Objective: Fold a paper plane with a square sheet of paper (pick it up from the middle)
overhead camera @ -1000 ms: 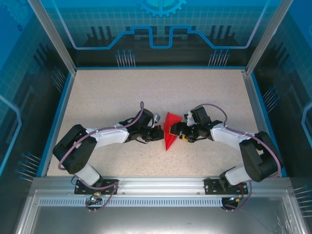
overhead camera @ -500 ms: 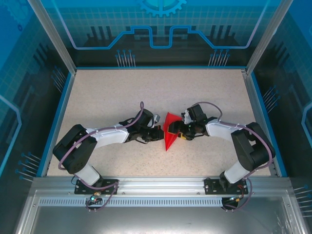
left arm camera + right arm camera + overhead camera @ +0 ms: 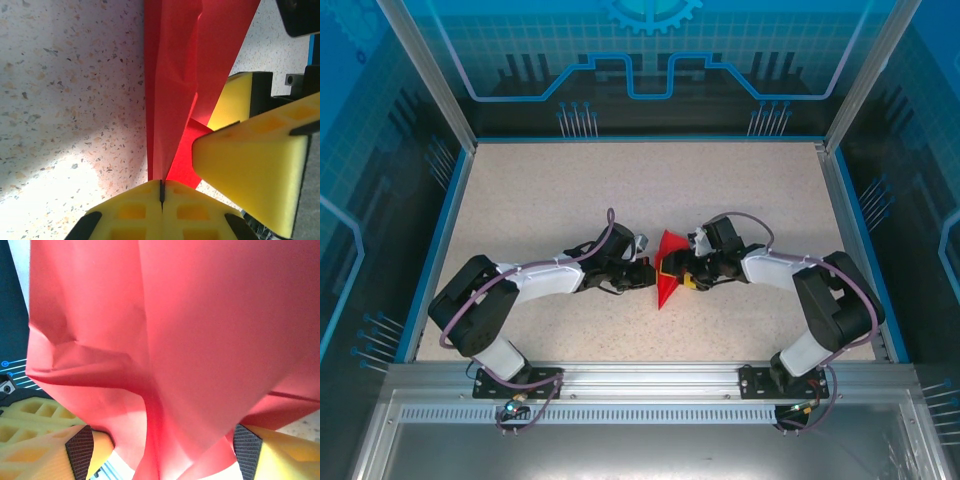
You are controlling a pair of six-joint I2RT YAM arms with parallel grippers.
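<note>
One red paper (image 3: 665,275), creased to a near-pointing tip, sits mid-surface (image 3: 550,190) between my two arms. My left fingers (image 3: 132,212) are clenched on its edge. My right fingers (image 3: 280,460) are spread wide, with paper between them. The left wrist view shows the pinch, and the right wrist view shows crumpled folds.

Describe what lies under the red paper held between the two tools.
Speckled table shows beside the red paper, whose near edge is pinched in the shut left tool. The part of the table directly beneath the paper is covered.
</note>
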